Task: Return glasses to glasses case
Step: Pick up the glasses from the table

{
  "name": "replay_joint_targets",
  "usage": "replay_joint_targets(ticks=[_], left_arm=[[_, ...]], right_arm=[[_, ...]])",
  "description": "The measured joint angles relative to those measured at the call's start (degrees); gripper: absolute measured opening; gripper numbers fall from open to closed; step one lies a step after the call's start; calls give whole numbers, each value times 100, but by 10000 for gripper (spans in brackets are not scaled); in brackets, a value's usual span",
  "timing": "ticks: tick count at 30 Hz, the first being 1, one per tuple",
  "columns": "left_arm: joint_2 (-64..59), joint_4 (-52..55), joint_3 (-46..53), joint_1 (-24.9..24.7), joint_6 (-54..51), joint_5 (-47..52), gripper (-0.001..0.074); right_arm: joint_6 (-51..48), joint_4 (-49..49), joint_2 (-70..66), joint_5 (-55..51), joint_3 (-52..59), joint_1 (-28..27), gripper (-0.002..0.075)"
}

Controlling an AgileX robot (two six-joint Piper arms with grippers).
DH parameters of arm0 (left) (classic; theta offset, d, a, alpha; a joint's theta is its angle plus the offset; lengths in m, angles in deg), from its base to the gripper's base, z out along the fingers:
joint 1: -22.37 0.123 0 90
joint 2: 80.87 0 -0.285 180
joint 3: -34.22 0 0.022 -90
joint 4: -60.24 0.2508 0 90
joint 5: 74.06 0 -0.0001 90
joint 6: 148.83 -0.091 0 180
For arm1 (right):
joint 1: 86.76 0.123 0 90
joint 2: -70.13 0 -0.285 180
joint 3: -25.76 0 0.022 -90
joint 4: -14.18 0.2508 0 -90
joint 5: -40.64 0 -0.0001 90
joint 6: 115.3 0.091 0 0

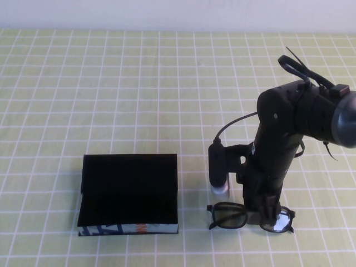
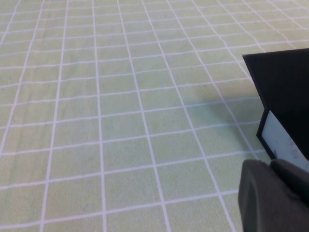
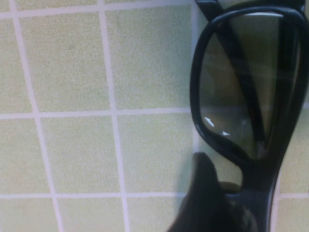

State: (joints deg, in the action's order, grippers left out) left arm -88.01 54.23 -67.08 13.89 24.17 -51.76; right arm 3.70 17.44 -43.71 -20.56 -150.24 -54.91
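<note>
1 pair of dark, thick-rimmed rectangular glasses (image 1: pixel 249 217) with tinted lenses and 1 black rectangular hinged glasses case (image 1: pixel 129 193) lie on a table covered by a pale green cloth (image 1: pixel 111 89) gridded with white lines; a plain light wall (image 1: pixel 167 12) runs along the far edge at 12 o'clock. The case sits open at about 7 o'clock from the table's middle, its black lining bare with nothing inside, and its front edge patterned in light blue, dark and orange faces the near side. The glasses rest on the cloth at 3 o'clock from the case, near it but apart, arms folded behind the lenses. The right gripper (image 1: pixel 261 211) has its black arm (image 1: pixel 283 133) reaching down over the bridge of the glasses; in the right wrist view 1 dark finger (image 3: pixel 207 203) sits against the frame beside a lens, but I cannot tell whether the jaws are clenched on it. The left gripper (image 2: pixel 273 195) appears only in the left wrist view as a dark blurred tip near a corner of the case; it is closed on nothing
</note>
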Motion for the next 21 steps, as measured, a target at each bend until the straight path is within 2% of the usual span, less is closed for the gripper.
replay_joint_targets(ticks=[21], left_arm=[[0,0,0,0,0,0,-2]], right_arm=[[0,-2,-193,-10,0,-38,377]])
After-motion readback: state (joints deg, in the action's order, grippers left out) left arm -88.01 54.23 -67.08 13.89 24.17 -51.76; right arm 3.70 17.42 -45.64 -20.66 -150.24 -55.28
